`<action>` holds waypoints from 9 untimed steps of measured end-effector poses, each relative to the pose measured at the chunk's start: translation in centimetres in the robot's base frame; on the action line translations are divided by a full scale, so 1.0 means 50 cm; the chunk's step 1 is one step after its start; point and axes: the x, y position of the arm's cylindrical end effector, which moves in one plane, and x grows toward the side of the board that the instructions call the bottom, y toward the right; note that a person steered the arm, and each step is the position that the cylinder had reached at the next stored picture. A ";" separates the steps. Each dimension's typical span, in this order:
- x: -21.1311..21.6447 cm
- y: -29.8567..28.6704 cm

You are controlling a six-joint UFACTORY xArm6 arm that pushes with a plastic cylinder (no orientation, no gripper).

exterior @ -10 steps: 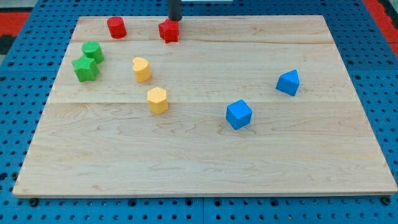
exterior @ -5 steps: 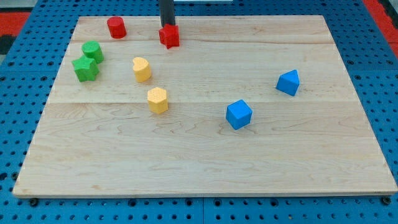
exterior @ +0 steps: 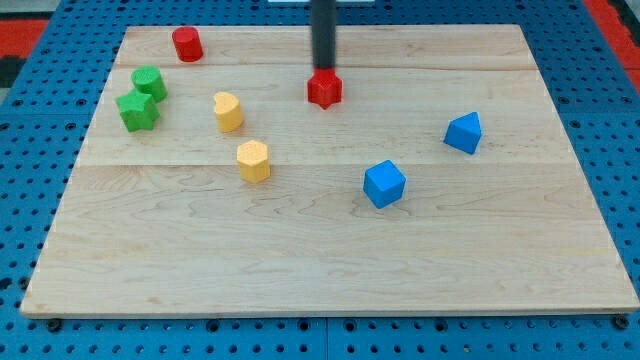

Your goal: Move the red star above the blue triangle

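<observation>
The red star (exterior: 324,89) lies on the wooden board (exterior: 330,250) in the upper middle of the view. My tip (exterior: 323,70) touches the star's top edge, and the dark rod rises straight up out of the view. The blue triangle (exterior: 464,132) sits at the view's right, lower and well to the right of the star. A blue cube (exterior: 384,184) lies below and to the left of the triangle.
A red cylinder (exterior: 187,44) stands at the top left. Two green blocks (exterior: 148,82) (exterior: 137,110) sit at the left edge. A yellow heart (exterior: 228,111) and a yellow hexagon (exterior: 253,160) lie left of centre.
My tip has pushed the red star down and to the right, from near the board's top edge toward the middle. The other blocks have not moved.
</observation>
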 end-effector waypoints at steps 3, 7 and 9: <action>0.008 -0.101; 0.091 0.203; 0.021 0.189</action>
